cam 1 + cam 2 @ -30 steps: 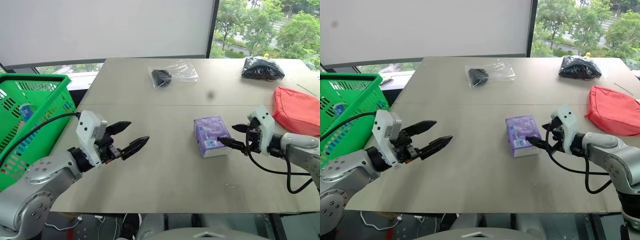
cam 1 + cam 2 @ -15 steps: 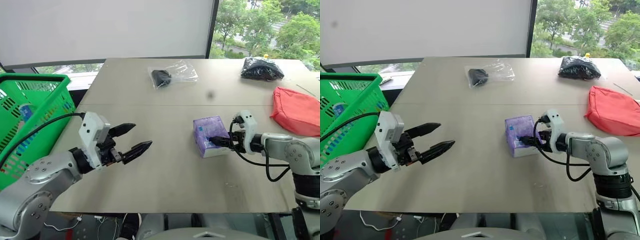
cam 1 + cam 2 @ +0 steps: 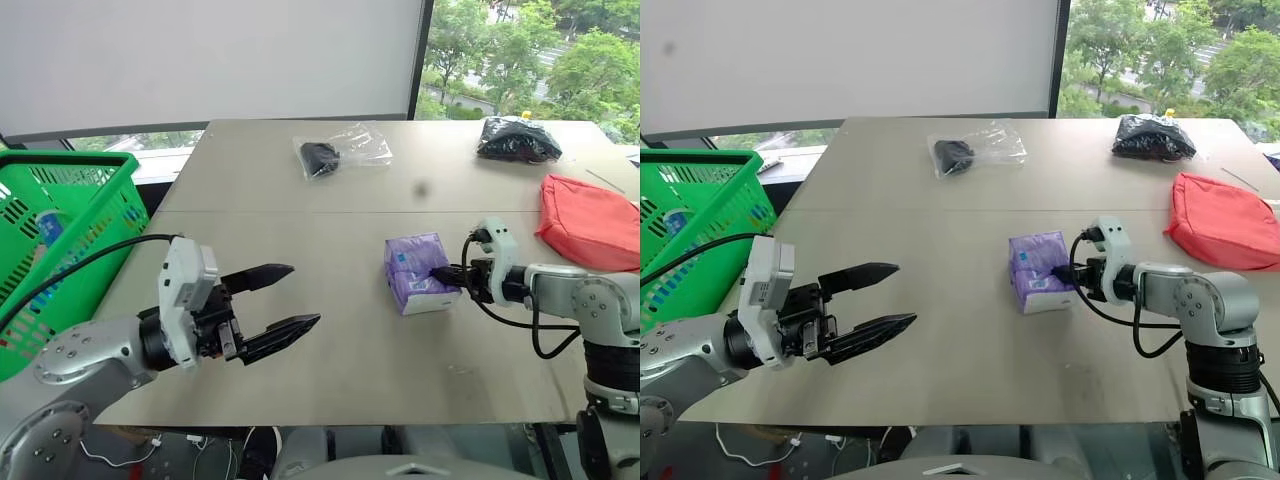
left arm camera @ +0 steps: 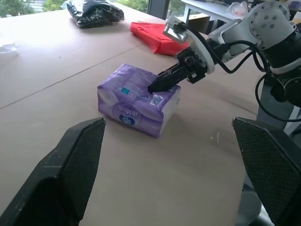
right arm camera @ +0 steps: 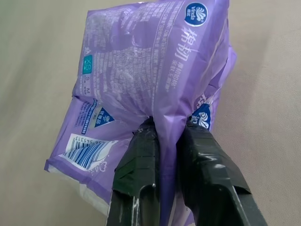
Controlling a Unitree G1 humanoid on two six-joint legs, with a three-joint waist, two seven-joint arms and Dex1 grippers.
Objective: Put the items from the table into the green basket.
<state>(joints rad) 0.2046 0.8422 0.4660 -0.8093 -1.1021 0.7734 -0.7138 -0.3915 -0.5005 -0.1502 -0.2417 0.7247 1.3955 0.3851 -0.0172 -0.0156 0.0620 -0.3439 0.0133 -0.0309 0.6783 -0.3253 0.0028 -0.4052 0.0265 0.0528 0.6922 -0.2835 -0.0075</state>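
Right wrist view: right tool (image 5: 165, 129) clenched on a fold of the purple tissue pack (image 5: 146, 80), wrapper pinched between both black fingers (image 5: 141, 162). Pack lying on the tabletop (image 3: 330, 230), near its right-hand middle. Left tool (image 3: 282, 303) hanging released over the near left part, well apart from pack. Green basket (image 3: 70, 165) standing beside the tabletop's left edge.
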